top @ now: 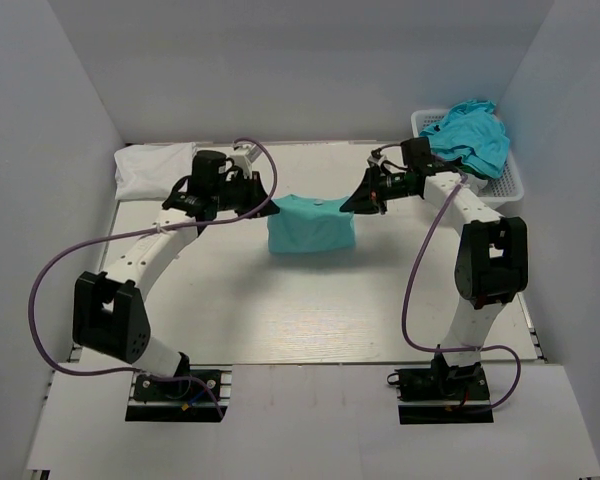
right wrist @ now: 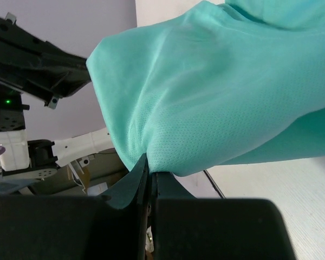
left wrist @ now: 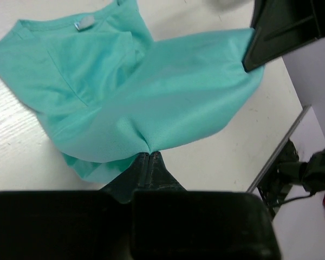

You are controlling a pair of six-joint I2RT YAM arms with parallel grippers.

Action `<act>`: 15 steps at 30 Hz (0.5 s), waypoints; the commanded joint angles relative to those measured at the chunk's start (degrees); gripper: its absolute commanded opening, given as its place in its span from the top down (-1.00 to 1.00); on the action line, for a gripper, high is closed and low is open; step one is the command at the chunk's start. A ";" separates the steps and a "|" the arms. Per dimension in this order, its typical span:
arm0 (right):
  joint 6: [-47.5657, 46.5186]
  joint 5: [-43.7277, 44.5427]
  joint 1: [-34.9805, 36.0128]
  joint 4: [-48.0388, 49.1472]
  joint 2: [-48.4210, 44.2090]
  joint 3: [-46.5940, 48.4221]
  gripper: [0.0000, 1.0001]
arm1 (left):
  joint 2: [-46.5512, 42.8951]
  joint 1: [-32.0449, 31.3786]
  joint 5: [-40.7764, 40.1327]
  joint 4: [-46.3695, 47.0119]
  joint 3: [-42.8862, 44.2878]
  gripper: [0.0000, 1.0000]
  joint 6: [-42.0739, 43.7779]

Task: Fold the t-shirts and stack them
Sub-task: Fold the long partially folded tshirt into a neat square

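Observation:
A mint-green t-shirt [top: 312,224] hangs stretched between my two grippers above the middle of the table, its lower part draping down onto the surface. My left gripper [top: 270,207] is shut on its left edge; in the left wrist view the cloth [left wrist: 151,92] bunches at the closed tips [left wrist: 149,155], collar and label at top. My right gripper [top: 351,205] is shut on the right edge; the fabric [right wrist: 216,86] fills the right wrist view above the closed tips [right wrist: 150,169]. A white t-shirt [top: 150,165] lies at the far left. Turquoise-blue t-shirts [top: 470,135] fill the basket.
A white mesh basket [top: 507,183] stands at the far right corner against the wall. White walls enclose the table on three sides. Purple cables loop from both arms over the table's sides.

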 commanded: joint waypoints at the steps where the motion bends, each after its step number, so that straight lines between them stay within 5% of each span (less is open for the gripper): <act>1: 2.15 -3.46 -1.05 2.26 -0.27 3.18 1.00 | 1.48 0.59 -4.50 2.26 4.03 1.00 -2.30; 15: 8.91 -5.05 -2.80 6.21 14.50 14.69 1.00 | 22.75 1.12 -11.62 -3.10 23.11 1.00 -6.61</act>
